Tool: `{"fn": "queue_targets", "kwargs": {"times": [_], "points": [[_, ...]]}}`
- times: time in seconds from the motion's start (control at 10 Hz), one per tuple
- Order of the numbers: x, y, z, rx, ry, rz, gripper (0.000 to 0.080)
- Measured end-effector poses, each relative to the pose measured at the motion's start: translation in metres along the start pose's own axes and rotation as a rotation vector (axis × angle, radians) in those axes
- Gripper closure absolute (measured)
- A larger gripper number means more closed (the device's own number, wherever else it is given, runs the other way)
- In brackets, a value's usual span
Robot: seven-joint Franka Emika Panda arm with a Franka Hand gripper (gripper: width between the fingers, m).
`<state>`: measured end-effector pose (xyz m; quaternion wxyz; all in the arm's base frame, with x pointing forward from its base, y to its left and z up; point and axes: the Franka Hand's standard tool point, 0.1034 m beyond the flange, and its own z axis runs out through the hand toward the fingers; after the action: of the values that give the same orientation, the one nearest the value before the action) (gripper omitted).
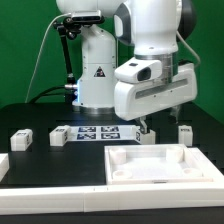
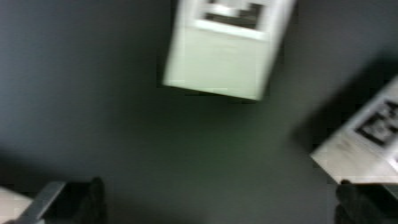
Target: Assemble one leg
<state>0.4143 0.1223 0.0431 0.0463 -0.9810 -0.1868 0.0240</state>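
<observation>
Table top [image 1: 40, 165]: black, matt, no sheen.
Arm shell [image 1: 150, 75]: white plastic, smooth, glossy.
Leg [image 2: 217, 55]: white plastic, smooth, matt, with a printed marker.
Large square piece [image 1: 120, 172]: white plastic, smooth, dull.
Marker board [image 1: 97, 131]: flat white, matt, with printed tags.

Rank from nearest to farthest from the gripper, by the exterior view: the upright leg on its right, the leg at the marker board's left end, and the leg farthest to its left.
1. The upright leg, on the exterior view's right, nearest the gripper.
2. The middle leg, at the left end of the marker board.
3. The far-left leg, farthest away.
</observation>
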Motion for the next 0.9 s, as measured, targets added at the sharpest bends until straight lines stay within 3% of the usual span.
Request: {"fn": "queue_targets", "kwargs": {"times": [0.3, 0.7, 0.9], "points": [[0.003, -0.032, 0.003, 0.017, -0.006, 0.340, 0.0150], [0.008, -0.036, 0.002, 0.042, -0.006, 0.640, 0.0150], [0.007, -0.035, 0.002, 0.044, -0.032, 0.611, 0.0150]]}}
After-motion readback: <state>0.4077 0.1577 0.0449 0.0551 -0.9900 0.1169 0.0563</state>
